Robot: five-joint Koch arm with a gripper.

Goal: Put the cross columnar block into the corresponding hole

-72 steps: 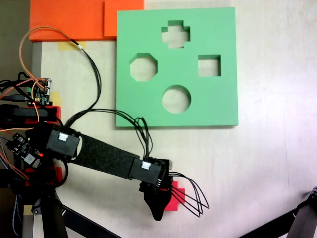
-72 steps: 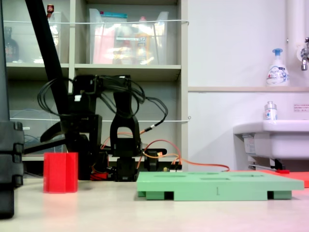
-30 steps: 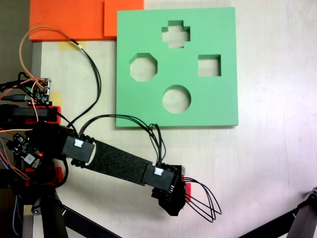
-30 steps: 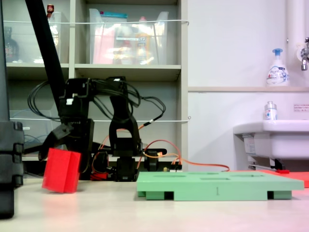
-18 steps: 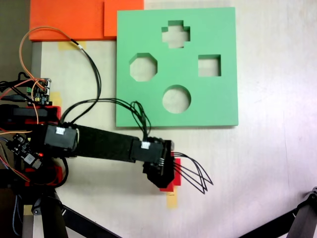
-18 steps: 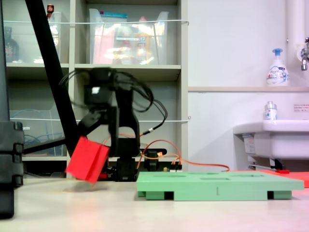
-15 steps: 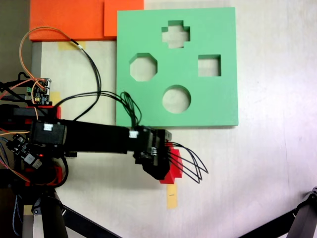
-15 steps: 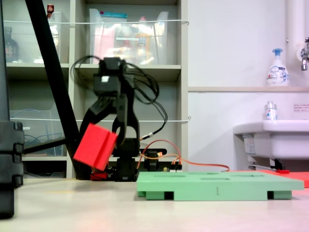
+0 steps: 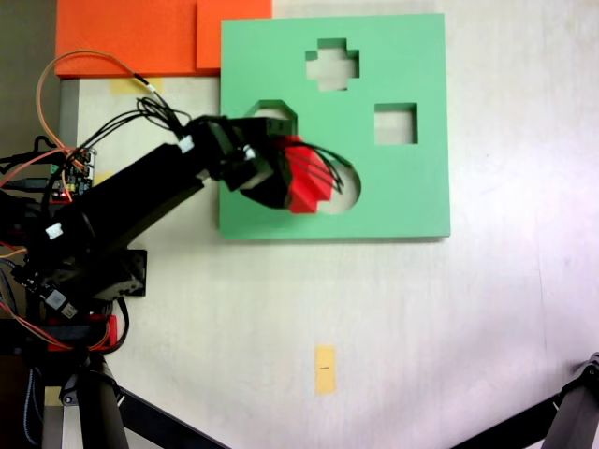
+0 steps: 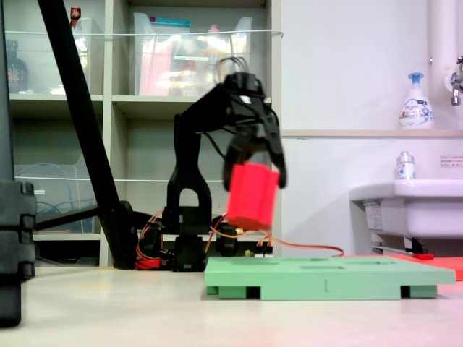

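My jaws grip the red cross columnar block (image 10: 252,195) in the air above the green foam board (image 9: 412,196), over its round cutout (image 9: 346,187), well short of the plus-shaped hole (image 9: 332,65).

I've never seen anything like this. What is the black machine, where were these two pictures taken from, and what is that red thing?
The black machine is a small robot arm; its gripper is the pincer at the end. One fixed view looks down from above, the other looks level across the table. The pincer holds a red foam block in the air above a green foam board. The board has shaped cutouts; the plus-shaped hole is one of them. A yellow tape strip lies on the table.
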